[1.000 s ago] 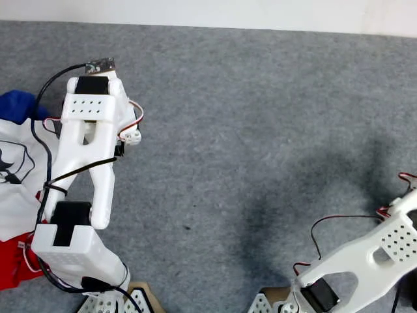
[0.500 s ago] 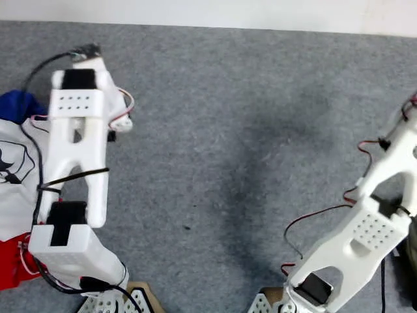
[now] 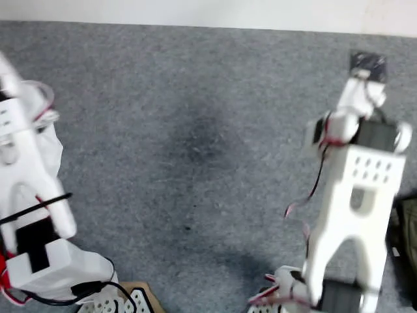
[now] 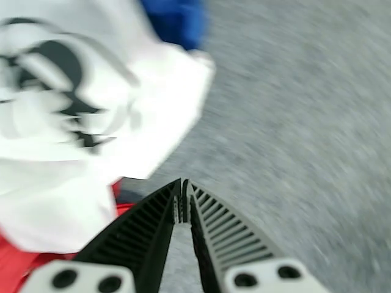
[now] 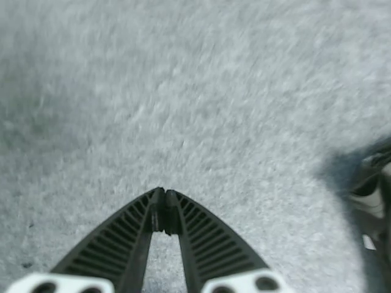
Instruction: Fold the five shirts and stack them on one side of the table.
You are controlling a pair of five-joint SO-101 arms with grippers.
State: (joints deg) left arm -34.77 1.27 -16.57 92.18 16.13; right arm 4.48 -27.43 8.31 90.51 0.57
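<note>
A pile of shirts lies at the table's left side: a white shirt with a black print (image 4: 79,122), a blue shirt (image 4: 174,21) beyond it and a red shirt (image 4: 18,262) under it. My left gripper (image 4: 183,186) is shut and empty, hanging over the white shirt's edge. In the high view the left arm (image 3: 26,195) covers most of the pile, with a strip of the white shirt (image 3: 53,147) beside it. My right gripper (image 5: 164,194) is shut on nothing above bare grey carpet, and the right arm (image 3: 355,189) stretches toward the far right.
A dark olive cloth (image 3: 407,231) lies at the table's right edge beside the right arm; a dark shape (image 5: 369,177) sits at the edge of the right wrist view. Grey carpet (image 3: 195,130) covers the table between the arms.
The left arm has swung left over the shirt pile, hiding most of it. The right arm has risen from the near right corner and stretched toward the far side.
</note>
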